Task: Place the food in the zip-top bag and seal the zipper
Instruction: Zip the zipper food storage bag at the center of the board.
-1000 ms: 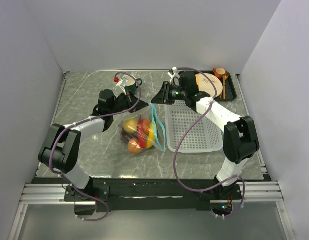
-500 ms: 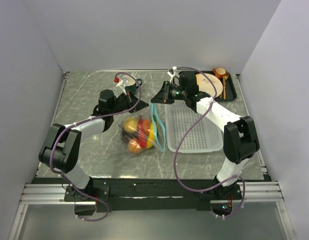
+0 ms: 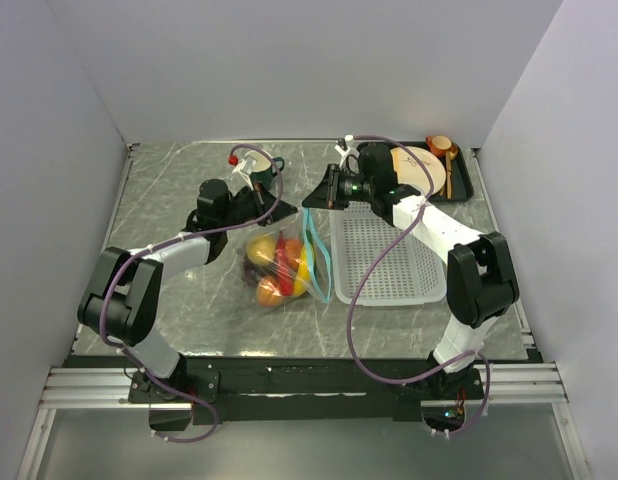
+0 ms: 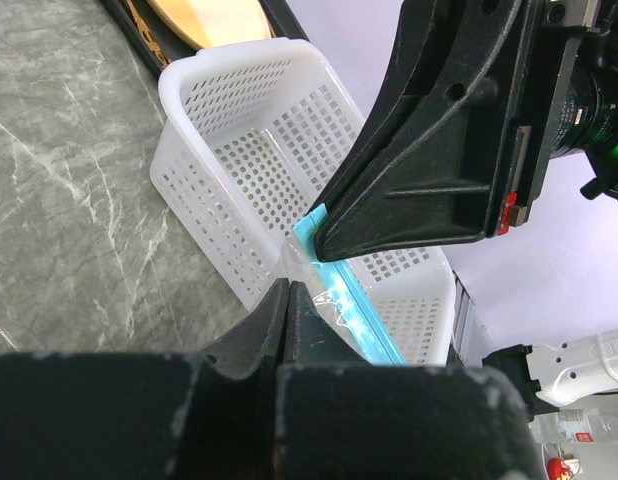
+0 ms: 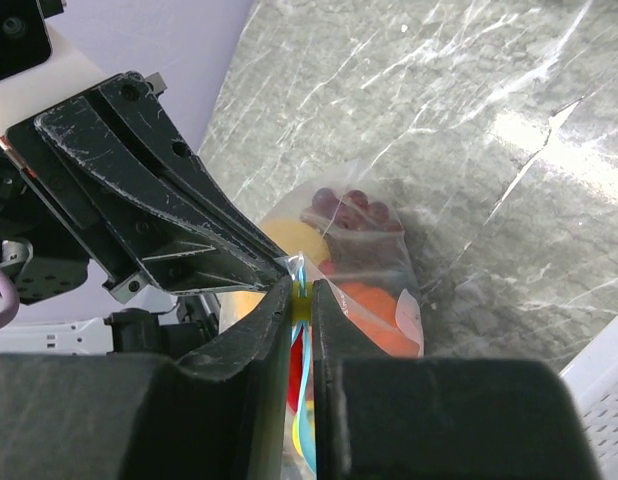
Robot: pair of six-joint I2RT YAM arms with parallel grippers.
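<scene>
1. Zip-top bag point(image 3: 279, 265) lies at the centre of the counter point(image 3: 189, 180), between the two arms, with the food already inside it.
2. Just changed: the right hand point(image 5: 301, 290) has drawn its fingers in. It is now clamped on the top end of the teal zipper point(image 4: 361, 312). In the top view, the bag and both arms barely shift.
3. Left hand point(image 4: 289, 290) has its fingers together, pinching the clear bag edge just beside the zipper, tip to tip with the right hand.
4. Loading looks finished and sealing looks about to begin. Lower down, the zipper curves loosely, probably unsealed.
5. Containers:
   - The bag holds a purple grape bunch point(image 5: 349, 207), an orange point(image 5: 374, 310), a yellow lemon point(image 3: 261, 248) and a red chili point(image 3: 282, 258).
   - The white mesh basket point(image 3: 389, 290), right of the bag, shows nothing inside.
   - The black tray point(image 3: 467, 185), upper right, carries a cream plate point(image 3: 419, 165).
</scene>
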